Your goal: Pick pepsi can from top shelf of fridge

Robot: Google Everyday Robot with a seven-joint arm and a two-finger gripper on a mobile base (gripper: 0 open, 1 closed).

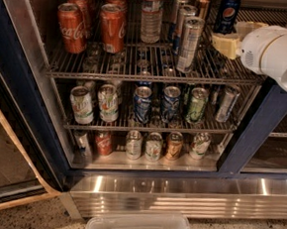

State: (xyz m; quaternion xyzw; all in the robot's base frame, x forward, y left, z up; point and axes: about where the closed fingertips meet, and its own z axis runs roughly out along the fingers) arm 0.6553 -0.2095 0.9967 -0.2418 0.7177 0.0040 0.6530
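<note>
The pepsi can (227, 12), dark navy with its round logo, stands upright at the back right of the top shelf (137, 67), a chrome wire rack in the fridge (251, 130). My gripper (236, 35) reaches in from the right on a white arm (280, 52). It hovers over the shelf's right end, just in front of and slightly below the can. Its pale yellow fingers (225, 43) stand apart and hold nothing. No part of the gripper touches the can.
Red Coca-Cola cans (71, 27) fill the shelf's left side. A clear bottle (151, 17) and tall slim silver cans (190, 43) stand mid-shelf, left of the gripper. Two lower racks hold several cans. The glass door (0, 165) hangs open at left. A clear plastic bin (139, 228) sits on the floor.
</note>
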